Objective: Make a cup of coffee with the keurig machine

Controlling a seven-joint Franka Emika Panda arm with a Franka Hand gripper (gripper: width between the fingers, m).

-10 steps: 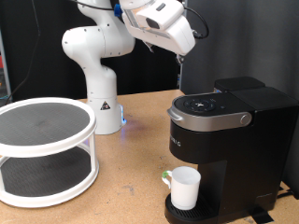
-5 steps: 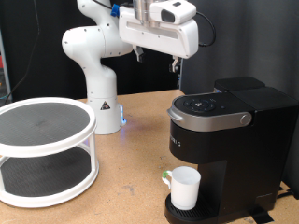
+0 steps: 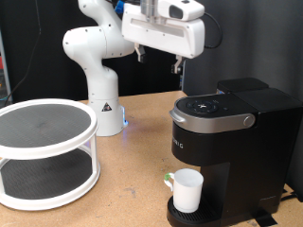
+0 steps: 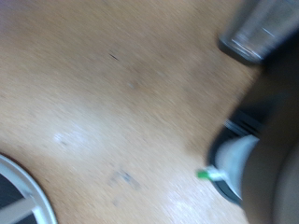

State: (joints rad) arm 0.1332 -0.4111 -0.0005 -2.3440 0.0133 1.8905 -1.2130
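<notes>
The keurig machine (image 3: pixel 227 142) is a black box at the exterior view's right, its lid with the silver-grey handle (image 3: pixel 216 118) down. The white cup (image 3: pixel 187 190) stands on its round drip tray (image 3: pixel 194 216) under the spout, with a small green mark by its handle. My gripper (image 3: pixel 159 60) hangs high above the table, up and to the left of the machine's top, touching nothing. Its two fingers (image 3: pixel 177 66) point down, wide apart and empty. The blurred wrist view shows the cup (image 4: pixel 234 161) and the machine's lid (image 4: pixel 263 33) from above.
A white two-tier round rack (image 3: pixel 43 151) with dark mesh shelves stands at the exterior view's left; its rim shows in the wrist view (image 4: pixel 21 191). The arm's white base (image 3: pixel 99 90) stands at the back on the wooden table (image 3: pixel 133 180).
The hand has swung from a tilted pose to level with fingers pointing down, shifting slightly to the exterior view's right. The cup and machine have not moved.
</notes>
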